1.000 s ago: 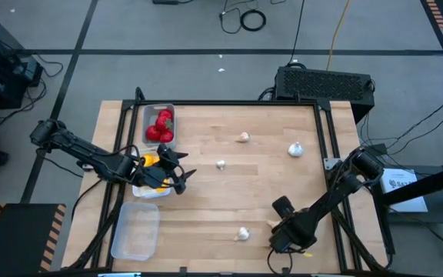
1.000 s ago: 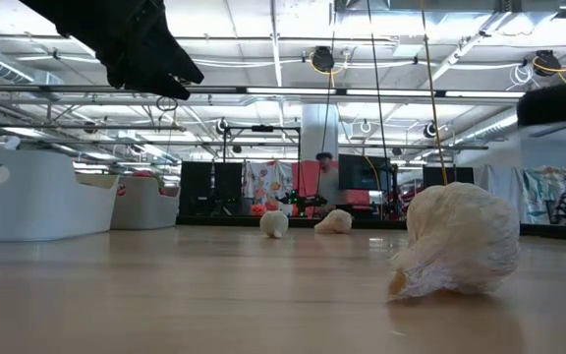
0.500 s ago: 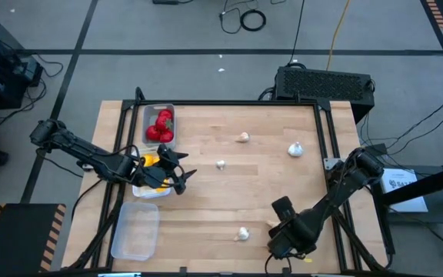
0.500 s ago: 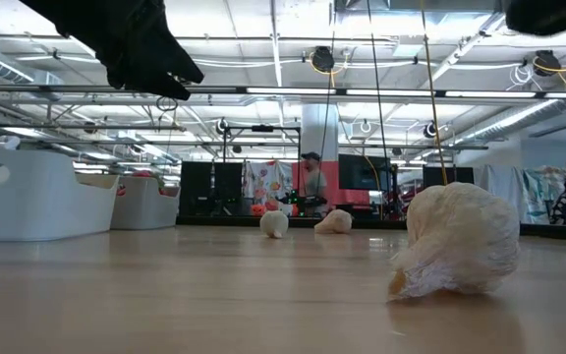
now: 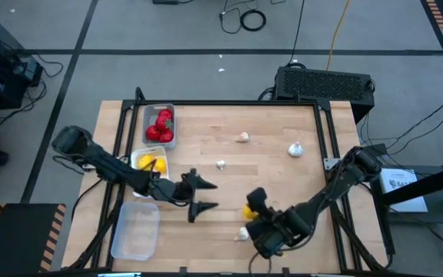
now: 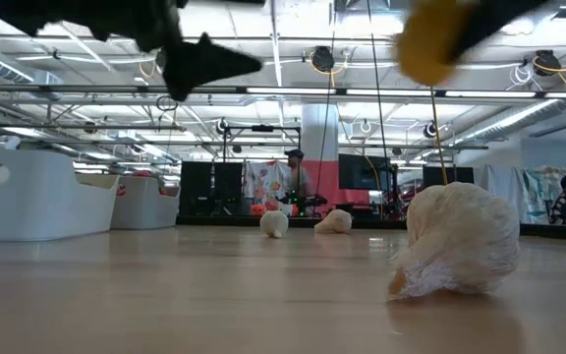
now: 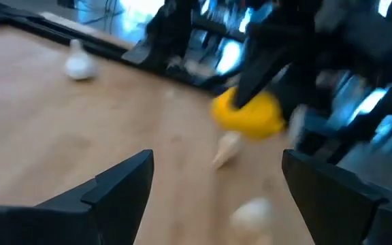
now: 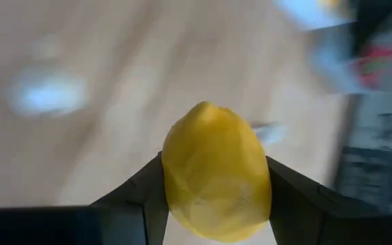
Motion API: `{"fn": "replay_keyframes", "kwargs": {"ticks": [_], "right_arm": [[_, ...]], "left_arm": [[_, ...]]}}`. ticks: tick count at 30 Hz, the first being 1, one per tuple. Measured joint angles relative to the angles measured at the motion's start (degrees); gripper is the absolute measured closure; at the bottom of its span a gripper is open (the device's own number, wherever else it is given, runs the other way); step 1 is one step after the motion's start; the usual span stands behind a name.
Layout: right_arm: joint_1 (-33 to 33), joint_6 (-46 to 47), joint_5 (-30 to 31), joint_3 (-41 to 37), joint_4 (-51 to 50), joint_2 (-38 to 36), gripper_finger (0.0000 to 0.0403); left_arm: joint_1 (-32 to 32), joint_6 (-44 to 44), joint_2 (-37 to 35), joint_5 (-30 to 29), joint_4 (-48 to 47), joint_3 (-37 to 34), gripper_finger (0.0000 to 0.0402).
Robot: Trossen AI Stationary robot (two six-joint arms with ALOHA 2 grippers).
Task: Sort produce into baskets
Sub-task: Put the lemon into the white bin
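My right gripper (image 5: pixel 252 208) is shut on a yellow lemon (image 5: pixel 248 211) above the middle of the table's near half; the lemon also shows high up in the low view (image 6: pixel 428 39). My left gripper (image 5: pixel 208 195) is open and empty just left of it, fingers pointing at the lemon (image 7: pixel 247 112). Three trays stand along the left edge: one with red pieces (image 5: pixel 158 125), one with yellow pieces (image 5: pixel 148 165), one empty (image 5: pixel 135 229). Several garlic bulbs lie on the table, the nearest (image 5: pixel 242 234) below my right gripper. My right gripper pinches the lemon by its two long sides (image 8: pixel 175 177) between its two fingers. The fingers lie along it and slant steeply down from the table's right. The lemon is lifted clear of the table, one pointed end facing away from the wrist.
Garlic bulbs lie at the far middle (image 5: pixel 242 138), far right (image 5: pixel 295 149) and centre (image 5: pixel 221 164). A black frame (image 5: pixel 323 131) runs along the table's edges. People show in the room beyond the table in the low view.
My left gripper has swung from over the yellow tray toward the table's right and near edge, into the middle. My right gripper has gone from the near edge toward the left and up; the lemon between its fingers now shows lifted clear.
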Motion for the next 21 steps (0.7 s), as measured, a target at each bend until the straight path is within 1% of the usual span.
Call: {"fn": "replay_keyframes", "kwargs": {"ticks": [3,5,7,12,16,19,21], "right_arm": [[-1.8,-3.3,6.8,0.0,4.3,0.0,0.0215],[-3.2,-4.6,8.8,0.0,7.5,0.0,0.0215],[-4.5,-4.7,9.5,0.0,9.8,0.0,0.0215],[-7.4,-1.5,9.3,0.0,11.0,0.0,0.0215],[-9.0,2.5,9.1,0.0,9.5,0.0,0.0215],[-9.8,4.4,9.1,0.0,9.0,0.0,0.0215],[-10.2,5.3,9.1,0.0,9.0,0.0,0.0215]], "left_arm": [[0.0,-10.3,5.4,-0.6,11.5,0.0,0.0070],[0.0,-15.8,8.6,-0.9,17.0,0.0,0.0070],[0.2,-18.4,11.0,-1.2,19.1,0.6,0.0070],[0.9,-18.3,13.0,-2.6,18.9,2.2,0.0070],[1.7,-14.2,13.0,-4.5,19.1,2.5,0.0070],[2.3,-14.2,13.0,-6.4,19.0,2.5,0.0070],[3.0,-14.2,13.0,-6.7,19.0,2.6,0.0070]]}}
